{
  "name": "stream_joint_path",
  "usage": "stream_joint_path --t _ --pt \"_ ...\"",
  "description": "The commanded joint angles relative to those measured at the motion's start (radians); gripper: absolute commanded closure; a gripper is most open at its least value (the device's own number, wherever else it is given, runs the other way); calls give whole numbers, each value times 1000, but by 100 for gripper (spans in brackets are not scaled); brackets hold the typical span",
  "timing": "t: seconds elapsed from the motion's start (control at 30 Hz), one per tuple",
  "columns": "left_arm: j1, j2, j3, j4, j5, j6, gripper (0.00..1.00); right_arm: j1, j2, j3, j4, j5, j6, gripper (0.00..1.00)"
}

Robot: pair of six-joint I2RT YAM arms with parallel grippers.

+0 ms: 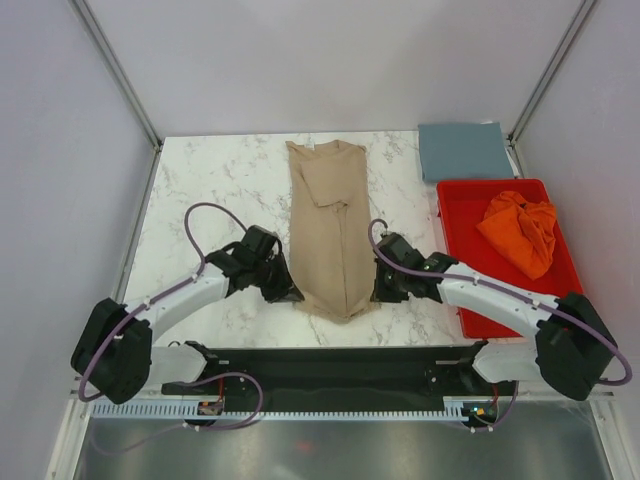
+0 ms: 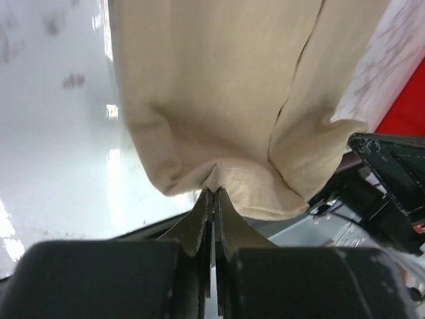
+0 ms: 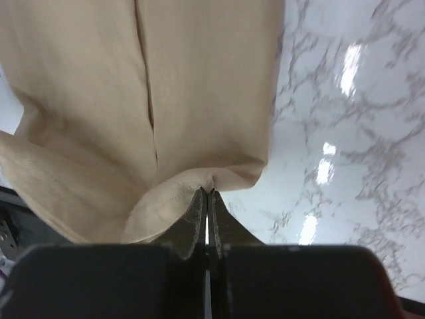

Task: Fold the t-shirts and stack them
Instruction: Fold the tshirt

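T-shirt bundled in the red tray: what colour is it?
The bundled t-shirt is bright orange, clearest in the top external view.

so the long tan cloth t-shirt (image 1: 330,225) lies folded into a narrow strip down the middle of the white marble table (image 1: 220,180), collar at the far end; left gripper (image 1: 291,293) sits right at its near-left hem corner, right gripper (image 1: 381,291) at the near-right one; rigid red plastic tray (image 1: 468,275) over on the right has a bunched bright orange t-shirt (image 1: 520,232) in it; folded slate blue-grey t-shirt (image 1: 465,150) lies flat just behind the tray
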Motion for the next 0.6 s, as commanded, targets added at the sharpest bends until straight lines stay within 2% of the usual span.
stream_joint_path --t 0.0,0.13,0.57 --pt "85 78 127 27 67 115 98 -91 81 97 27 -67 -148 100" --pt "156 205 242 27 93 168 98 -201 202 252 7 -130 -243 100" --pt "347 640 721 8 159 276 98 -376 654 774 -100 -144 -389 100"
